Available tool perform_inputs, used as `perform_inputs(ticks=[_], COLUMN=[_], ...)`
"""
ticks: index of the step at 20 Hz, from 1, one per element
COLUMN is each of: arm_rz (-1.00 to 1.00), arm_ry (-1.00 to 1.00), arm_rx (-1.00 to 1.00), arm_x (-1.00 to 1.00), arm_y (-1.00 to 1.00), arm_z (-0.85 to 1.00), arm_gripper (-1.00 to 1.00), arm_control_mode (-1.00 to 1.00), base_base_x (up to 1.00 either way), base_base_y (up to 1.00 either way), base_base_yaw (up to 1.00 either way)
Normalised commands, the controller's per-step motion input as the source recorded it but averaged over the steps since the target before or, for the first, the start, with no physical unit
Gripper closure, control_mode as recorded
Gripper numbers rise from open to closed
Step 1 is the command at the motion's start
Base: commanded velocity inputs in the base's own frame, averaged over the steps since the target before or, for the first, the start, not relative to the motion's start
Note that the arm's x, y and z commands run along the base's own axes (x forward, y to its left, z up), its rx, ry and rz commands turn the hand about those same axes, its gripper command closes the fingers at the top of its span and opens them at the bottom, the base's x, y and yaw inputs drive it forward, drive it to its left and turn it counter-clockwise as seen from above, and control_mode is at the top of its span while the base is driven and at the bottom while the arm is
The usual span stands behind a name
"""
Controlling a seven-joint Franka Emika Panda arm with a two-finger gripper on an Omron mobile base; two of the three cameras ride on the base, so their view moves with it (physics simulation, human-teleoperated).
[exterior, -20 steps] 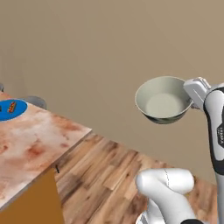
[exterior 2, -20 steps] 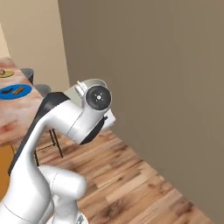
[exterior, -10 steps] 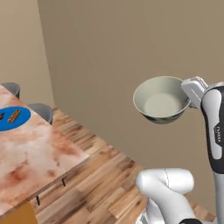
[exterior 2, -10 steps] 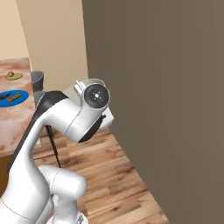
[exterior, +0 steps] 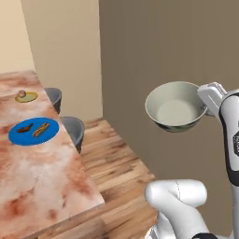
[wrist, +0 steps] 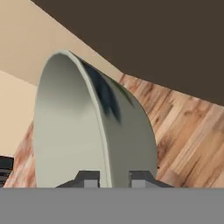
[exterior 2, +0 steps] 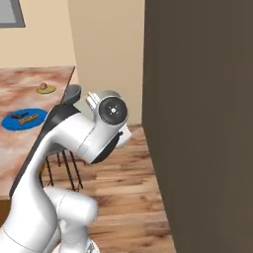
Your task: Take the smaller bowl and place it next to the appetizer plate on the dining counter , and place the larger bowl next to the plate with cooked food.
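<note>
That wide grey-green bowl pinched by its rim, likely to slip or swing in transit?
The wide grey-green bowl with cream inside looks rigid and smoothly glazed, so probably slippery. The gripper pinches one rim edge only; the bowl's bulk overhangs sideways, so it may pivot under jolts.

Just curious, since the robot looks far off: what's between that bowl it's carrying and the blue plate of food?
In the left base view: a grey stool, bare wooden floor and marbled countertop separate the larger bowl from the blue plate.

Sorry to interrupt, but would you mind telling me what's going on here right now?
The arm's end effector is shut on the rim of the larger bowl, holding it in the air above the wood floor, off to the side of the dining counter. On that counter sit the blue plate with cooked food and, farther along, a small yellowish plate. The bowl has not been set down yet.
</note>
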Motion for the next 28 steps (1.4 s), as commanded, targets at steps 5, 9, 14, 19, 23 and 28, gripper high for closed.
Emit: perform_inputs(ticks=[5,9,14,19,23,28], arm_rz=[0.0,0.0,0.0,0.0,0.0,0.0], arm_ry=[0.0,0.0,0.0,0.0,0.0,0.0], arm_rx=[0.0,0.0,0.0,0.0,0.0,0.0], arm_x=[0.0,0.0,0.0,0.0,0.0,0.0], arm_y=[0.0,0.0,0.0,0.0,0.0,0.0], arm_z=[0.0,0.0,0.0,0.0,0.0,0.0], arm_gripper=[1.0,1.0,1.0,1.0,1.0,1.0], arm_control_mode=[1.0,1.0,1.0,1.0,1.0,1.0], base_base_x=[0.92,0.74,0.55,0.06,-0.15,0.0], base_base_y=[-0.18,-0.24,-0.49,-0.73,-0.21,-0.09], base_base_yaw=[0.56,0.53,0.43,0.39,0.66,0.73])
